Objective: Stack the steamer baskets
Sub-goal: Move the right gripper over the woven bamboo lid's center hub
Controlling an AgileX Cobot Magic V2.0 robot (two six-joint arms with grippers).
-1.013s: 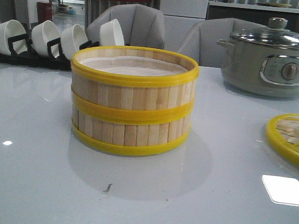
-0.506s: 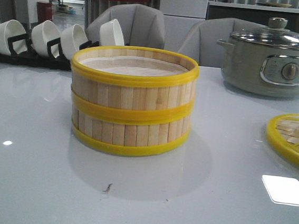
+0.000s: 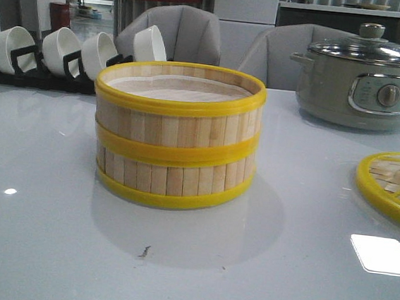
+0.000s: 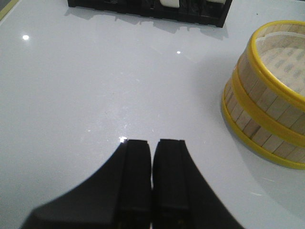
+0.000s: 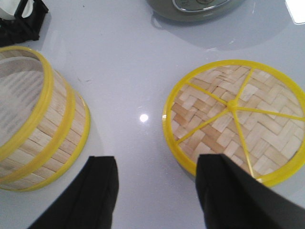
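The two steamer baskets stand stacked in the table's middle: the upper basket sits squarely on the lower basket. The stack also shows in the left wrist view and in the right wrist view. Neither gripper shows in the front view. My left gripper is shut and empty, above bare table to the left of the stack. My right gripper is open and empty, above the table between the stack and the woven lid.
The flat woven lid with yellow rim lies at the right edge of the table. A grey-green electric pot with glass lid stands at the back right. A black rack with white bowls stands at the back left.
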